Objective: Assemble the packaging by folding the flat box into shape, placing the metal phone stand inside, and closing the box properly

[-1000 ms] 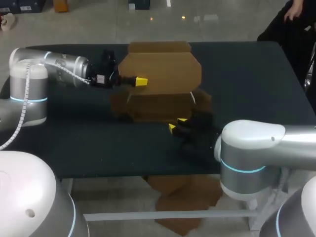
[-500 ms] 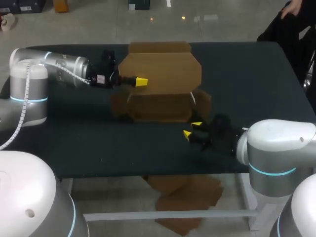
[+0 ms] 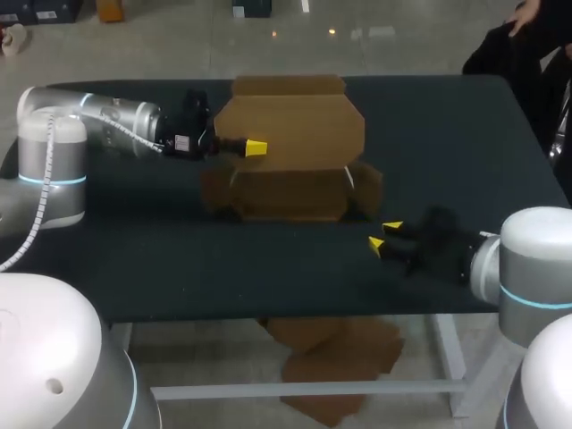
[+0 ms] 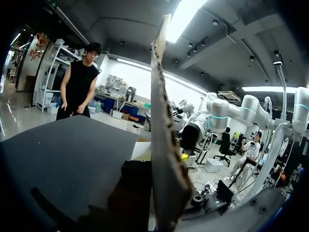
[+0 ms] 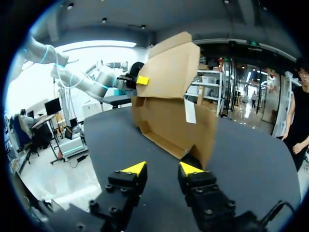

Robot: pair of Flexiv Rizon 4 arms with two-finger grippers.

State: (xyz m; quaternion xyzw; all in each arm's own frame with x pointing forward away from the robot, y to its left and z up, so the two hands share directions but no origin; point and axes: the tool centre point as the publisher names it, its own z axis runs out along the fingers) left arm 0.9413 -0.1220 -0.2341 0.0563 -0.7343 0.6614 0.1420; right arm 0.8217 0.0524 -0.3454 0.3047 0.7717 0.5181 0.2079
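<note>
Box (image 3: 286,192), long axis left-right, lid (image 3: 299,130) upright in left hand (image 3: 255,147) grip; right hand (image 3: 383,234) narrow, empty

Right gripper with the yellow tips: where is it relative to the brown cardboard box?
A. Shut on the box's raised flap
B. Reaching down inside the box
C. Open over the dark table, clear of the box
C: the right gripper has its yellow fingertips spread with nothing between them, over the dark table, and the brown cardboard box lies ahead of it, untouched.
</note>
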